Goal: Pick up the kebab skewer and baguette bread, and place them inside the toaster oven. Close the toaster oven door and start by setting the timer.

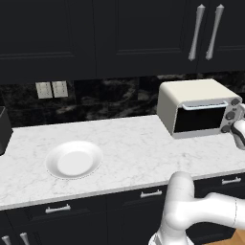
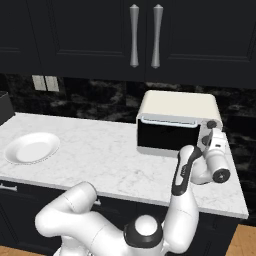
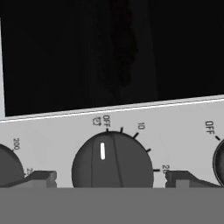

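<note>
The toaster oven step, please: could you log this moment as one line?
phase: timer setting | toaster oven door: closed | gripper: open, straddling timer knob | knob pointer: near OFF | white plate: empty

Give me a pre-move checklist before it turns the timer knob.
1. Toaster oven door shut: ok, the glass panel sits flush in both base views.
2. Plate cleared of food: ok, bare.
3. Skewer and bread inside the toaster oven: cannot tell, the glass is too dark.
4. Timer knob centred between the fingers: ok, one tip on each side.
5. Gripper open wide enough: ok, tips stand clear of the knob.
6. Timer at OFF: ok, the white pointer aims at the OFF mark.
</note>
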